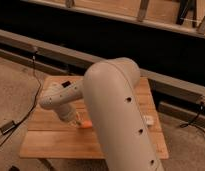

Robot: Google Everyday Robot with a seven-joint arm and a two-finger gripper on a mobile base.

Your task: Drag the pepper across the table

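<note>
The pepper [86, 125] shows as a small orange tip on the light-brown wooden table [51, 140], near its middle, mostly hidden behind the arm. My gripper [76, 121] points down at the table, gripping the pepper's left end between its fingers. The big pale arm [121, 115] covers the middle and right of the table.
A small white item [148, 120] lies on the table's right side, just past the arm. A dark item [66, 83] sits near the far left edge. Cables [16, 117] run along the floor at left. A low rail and dark wall stand behind the table.
</note>
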